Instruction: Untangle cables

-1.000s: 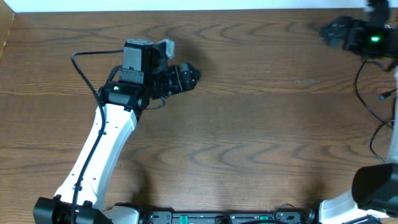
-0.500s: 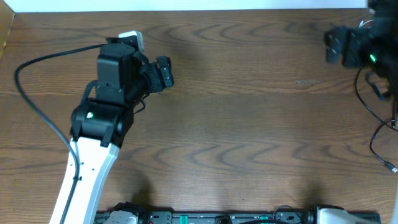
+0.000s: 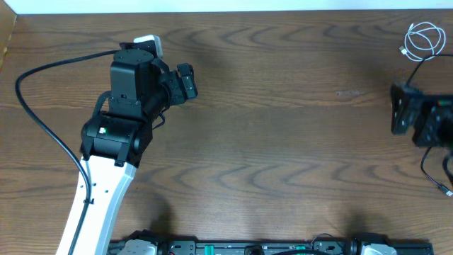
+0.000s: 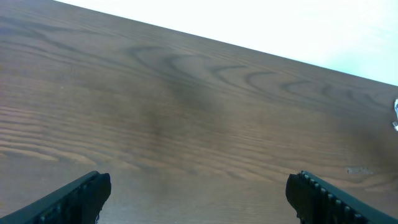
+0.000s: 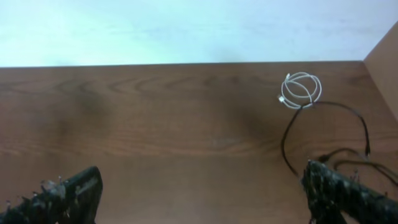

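Note:
The white cable (image 3: 425, 39) lies coiled in a small loop at the table's far right corner, and it also shows in the right wrist view as a white cable (image 5: 300, 90). The thin black cable (image 5: 357, 121) runs from the coil's near edge in a wide loose arc toward my right gripper (image 5: 202, 190). That gripper is open and empty, high above the table. From above, the right gripper (image 3: 396, 110) partly covers the black cable (image 3: 410, 74). My left gripper (image 3: 190, 81) is open over bare wood far to the left. Nothing sits between the fingers of the left gripper (image 4: 199, 190).
A thin black cord with a small plug (image 3: 444, 190) trails off the right edge near the right arm. A wooden side wall (image 5: 385, 62) borders the table on the right. The left arm's thick black wire (image 3: 42, 120) loops out to its left.
The right arm has drawn back from the far right corner toward the near side, uncovering the white coil. The left arm pulled back to the left, then stood still.

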Controlling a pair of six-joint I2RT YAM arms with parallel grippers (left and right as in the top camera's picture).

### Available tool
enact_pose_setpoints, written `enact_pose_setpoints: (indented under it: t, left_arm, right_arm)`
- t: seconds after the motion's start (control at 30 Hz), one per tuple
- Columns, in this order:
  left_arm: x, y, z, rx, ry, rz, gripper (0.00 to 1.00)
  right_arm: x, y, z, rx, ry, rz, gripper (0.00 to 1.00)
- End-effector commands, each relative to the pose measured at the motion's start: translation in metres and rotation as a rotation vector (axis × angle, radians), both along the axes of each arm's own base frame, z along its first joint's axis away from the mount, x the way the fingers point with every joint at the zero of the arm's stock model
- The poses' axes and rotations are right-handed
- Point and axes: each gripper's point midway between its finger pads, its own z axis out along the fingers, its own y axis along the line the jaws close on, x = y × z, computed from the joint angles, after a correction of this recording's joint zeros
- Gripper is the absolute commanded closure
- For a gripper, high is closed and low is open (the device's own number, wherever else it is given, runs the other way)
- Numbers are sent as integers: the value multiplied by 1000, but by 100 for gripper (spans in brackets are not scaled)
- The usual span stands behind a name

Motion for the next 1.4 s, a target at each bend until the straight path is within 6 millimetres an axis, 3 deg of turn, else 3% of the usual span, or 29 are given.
enact_pose_setpoints:
  t: [0.0,0.43,0.63,0.83,1.03,1.2,1.37]
  left_arm:
    - [1,2,5,22,-13,-1,5]
    - [1,2,5,22,-13,-1,5]
    - [1,2,5,22,-13,-1,4]
    - [1,2,5,22,-13,-1,5]
    - [1,2,5,22,-13,-1,5]
    - [1,2,5,22,-13,-1,5]
    - [1,2,5,22,-13,-1,5]
  right_arm:
    - [-16,1,-1,-16,9,5,1]
    - [-75,3,-64,-1,347,1,1]
    - [-74,0,-63,-27,334,7,1]
    - [-49,-3,-37,-50,138,-2,1]
    - [-12,9,-23,-28,-126,62,1]
    - [13,16,-39,23,-320,86,1]
    - [26,13,-80,103,-442,45,1]
